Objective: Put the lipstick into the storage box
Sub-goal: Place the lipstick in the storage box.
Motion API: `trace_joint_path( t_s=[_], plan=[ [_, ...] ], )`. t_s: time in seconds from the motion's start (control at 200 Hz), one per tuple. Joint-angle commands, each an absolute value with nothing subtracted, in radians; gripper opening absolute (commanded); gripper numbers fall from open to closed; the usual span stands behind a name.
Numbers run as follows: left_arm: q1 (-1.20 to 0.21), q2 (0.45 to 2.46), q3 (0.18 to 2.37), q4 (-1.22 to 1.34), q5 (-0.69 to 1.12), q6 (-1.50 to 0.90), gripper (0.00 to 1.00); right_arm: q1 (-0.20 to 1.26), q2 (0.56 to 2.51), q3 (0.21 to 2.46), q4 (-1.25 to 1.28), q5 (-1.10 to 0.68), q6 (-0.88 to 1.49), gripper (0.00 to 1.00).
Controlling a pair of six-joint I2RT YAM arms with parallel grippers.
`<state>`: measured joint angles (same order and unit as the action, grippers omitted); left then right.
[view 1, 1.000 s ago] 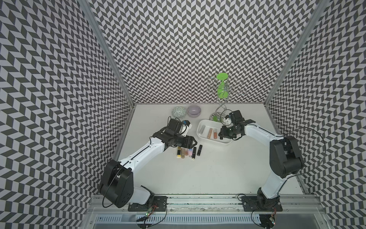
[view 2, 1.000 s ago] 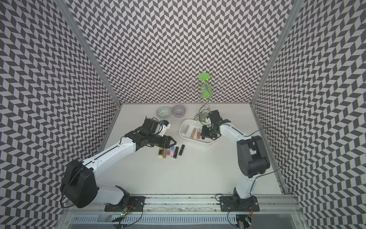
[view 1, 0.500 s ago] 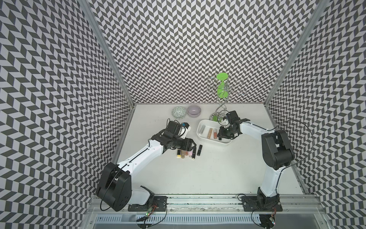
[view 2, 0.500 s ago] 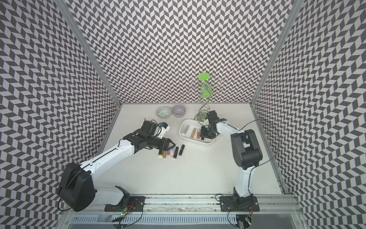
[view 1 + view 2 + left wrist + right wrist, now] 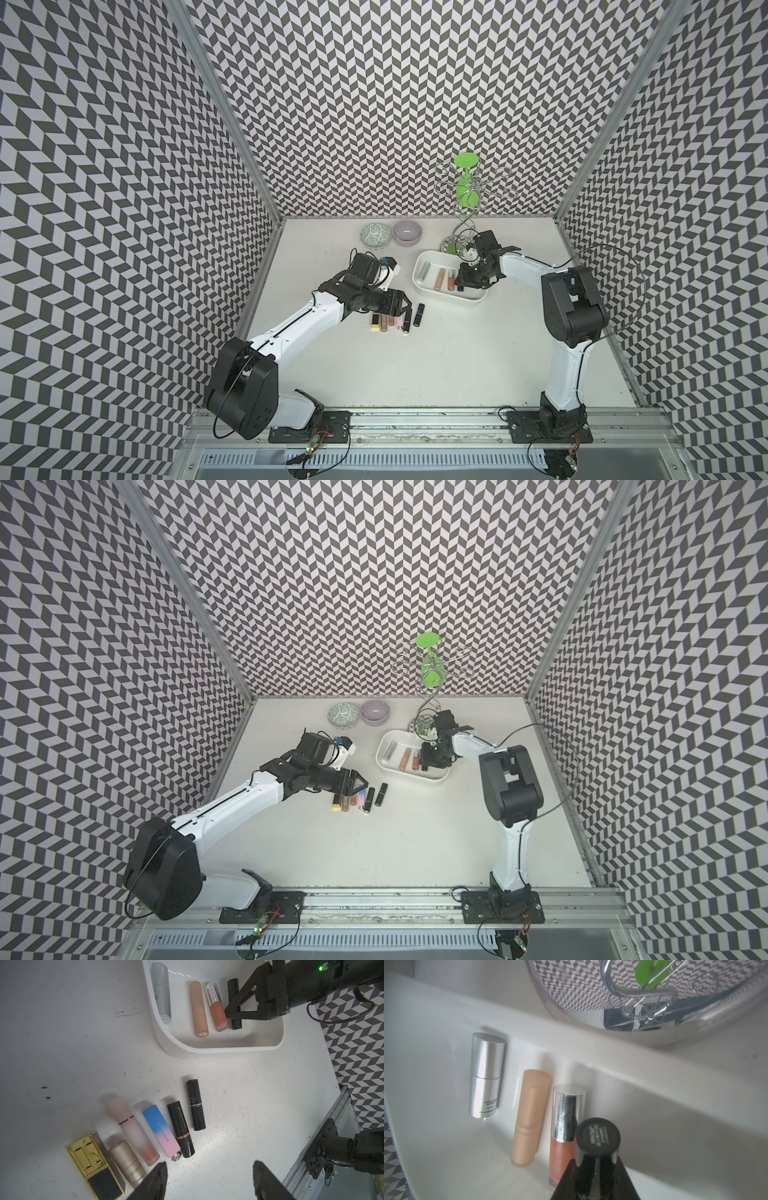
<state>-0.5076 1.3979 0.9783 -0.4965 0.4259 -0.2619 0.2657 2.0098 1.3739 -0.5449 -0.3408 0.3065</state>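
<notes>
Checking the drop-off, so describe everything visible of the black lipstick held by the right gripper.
The black lipstick is a glossy, plastic-looking cylinder with small print on its flat round end. The right gripper is shut across it, holding it low inside the storage box, parallel beside the orange gloss tube. Floor contact: cannot tell.

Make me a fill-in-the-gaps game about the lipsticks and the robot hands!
1. The lipstick pinched by the right gripper is coloured ____.
2. Beside it in the storage box lie ____ other tubes.
3. Outside the box, on the table, the row of lipsticks counts ____.
4. The left gripper by that row has its jaws ____.

Missing words: black, three, six, open.
</notes>
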Motion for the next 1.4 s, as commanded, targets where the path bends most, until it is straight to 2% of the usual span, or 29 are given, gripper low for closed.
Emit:
trace_joint_path(
  t_s=[0.0,0.19,0.781,0.941,1.127,1.397],
  plan=[
    [-0.499,1.405,1.0,-0.5,0.444,-0.246,0.69,0.263,2.025,1.389,-0.51,-0.363,0.311,0.3],
    [-0.493,1.406,1.0,-0.502,0.448,-0.235,0.69,0.264,2.02,1.378,-0.489,-0.391,0.327,0.4],
    [-0.48,1.385,0.967,-0.483,0.453,-0.249,0.69,0.263,1.974,1.378,-0.435,-0.51,0.396,0.44],
    [-0.482,1.384,0.951,-0.489,0.421,-0.259,0.69,0.264,1.896,1.373,-0.463,-0.439,0.391,0.5],
    [-0.488,1.388,0.914,-0.475,0.401,-0.275,0.69,0.265,1.776,1.358,-0.509,-0.41,0.371,0.53],
    [-0.597,1.445,0.939,-0.42,0.374,-0.308,0.68,0.269,1.598,1.266,-0.568,-0.426,0.343,0.54]
  ],
)
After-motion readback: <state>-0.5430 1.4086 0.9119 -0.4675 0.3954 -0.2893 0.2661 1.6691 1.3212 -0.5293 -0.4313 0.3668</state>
